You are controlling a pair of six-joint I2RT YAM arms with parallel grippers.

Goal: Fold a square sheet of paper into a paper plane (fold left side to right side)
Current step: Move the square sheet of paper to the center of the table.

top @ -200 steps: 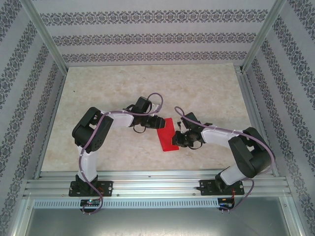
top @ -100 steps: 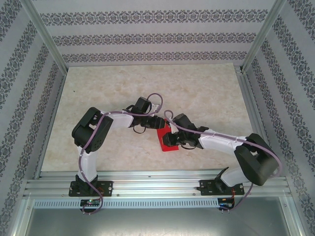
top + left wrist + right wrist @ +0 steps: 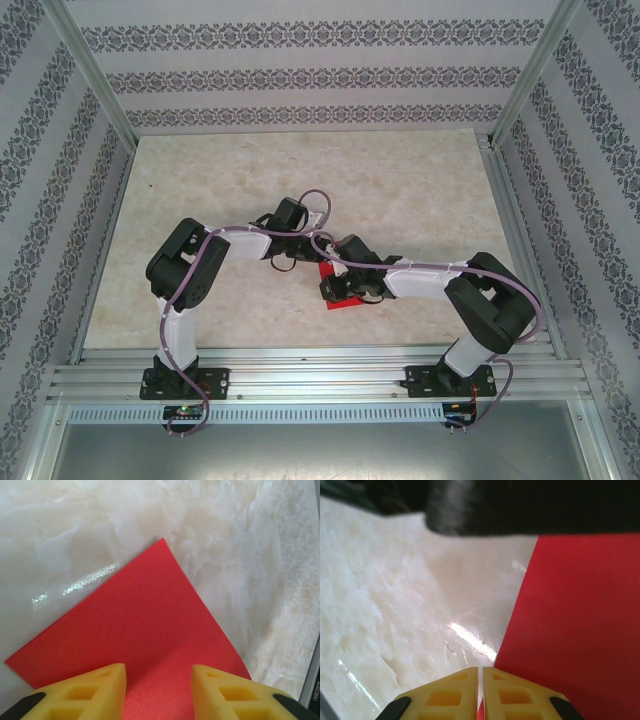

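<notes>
- Is the plane done?
- No. The left pincer (image 3: 159, 676) is partly open and grips nothing. The right pincer (image 3: 480, 674) is closed. The red sheet of paper (image 3: 140, 625) lies flat under both, on the table (image 3: 75, 530). I think most folds are left.

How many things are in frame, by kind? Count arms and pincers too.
Red paper: 1, the sheet of paper
Robot arms: 2, left arm and right arm
Pincers: 2, left pincer open and right pincer shut
Total: 5
</notes>
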